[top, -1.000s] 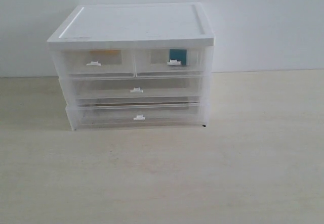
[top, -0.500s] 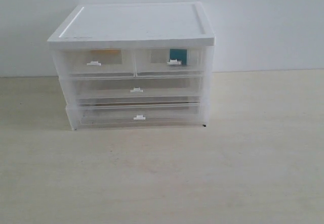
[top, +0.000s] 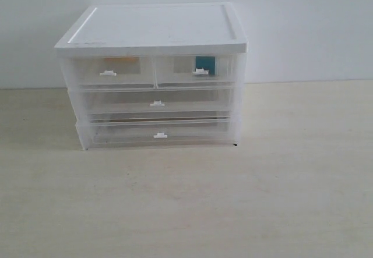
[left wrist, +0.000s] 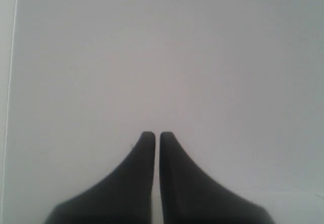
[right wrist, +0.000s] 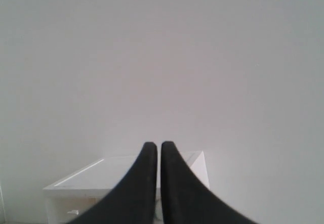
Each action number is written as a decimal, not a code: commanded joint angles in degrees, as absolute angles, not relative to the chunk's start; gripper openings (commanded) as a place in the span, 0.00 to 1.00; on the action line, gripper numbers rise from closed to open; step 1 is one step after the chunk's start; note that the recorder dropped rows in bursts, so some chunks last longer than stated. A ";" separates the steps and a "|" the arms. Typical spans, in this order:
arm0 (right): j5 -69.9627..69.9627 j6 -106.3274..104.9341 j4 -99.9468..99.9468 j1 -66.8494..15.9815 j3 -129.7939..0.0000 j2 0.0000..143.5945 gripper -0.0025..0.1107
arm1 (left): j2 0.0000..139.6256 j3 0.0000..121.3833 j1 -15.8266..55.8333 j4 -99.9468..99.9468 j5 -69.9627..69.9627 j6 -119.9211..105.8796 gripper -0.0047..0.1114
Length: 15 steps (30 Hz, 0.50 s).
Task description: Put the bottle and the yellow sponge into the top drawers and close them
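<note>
The white-topped cabinet (top: 154, 28) stands at the back of the table. Both top drawers are pushed in. Through the left top drawer (top: 109, 73) the yellow sponge (top: 121, 60) shows as an orange patch. Through the right top drawer (top: 198, 71) the bottle (top: 204, 64) shows by its teal label. Neither arm appears in the exterior view. My left gripper (left wrist: 152, 134) is shut on nothing, facing a bare white wall. My right gripper (right wrist: 153, 144) is shut on nothing, far from the cabinet (right wrist: 96, 176), whose top shows behind its fingers.
Two full-width translucent drawers (top: 156, 103) sit shut below the top pair. The pale wooden table (top: 233, 200) stretches in front of and beside the cabinet. A white wall (top: 303, 25) stands behind.
</note>
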State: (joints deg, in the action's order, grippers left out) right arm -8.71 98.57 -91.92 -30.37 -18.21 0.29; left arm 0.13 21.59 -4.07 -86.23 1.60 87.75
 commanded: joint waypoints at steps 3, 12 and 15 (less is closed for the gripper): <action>-8.85 98.48 -91.79 -30.32 -18.16 0.00 0.02 | 0.00 21.39 -3.75 -85.41 4.52 91.63 0.07; -8.43 98.36 -91.79 -30.32 -18.16 0.00 0.02 | 0.00 18.10 -4.14 -14.30 2.38 31.53 0.07; -8.43 98.36 -91.79 -30.32 -18.16 0.00 0.02 | 0.00 15.50 -5.45 1.58 -2.05 3.53 0.07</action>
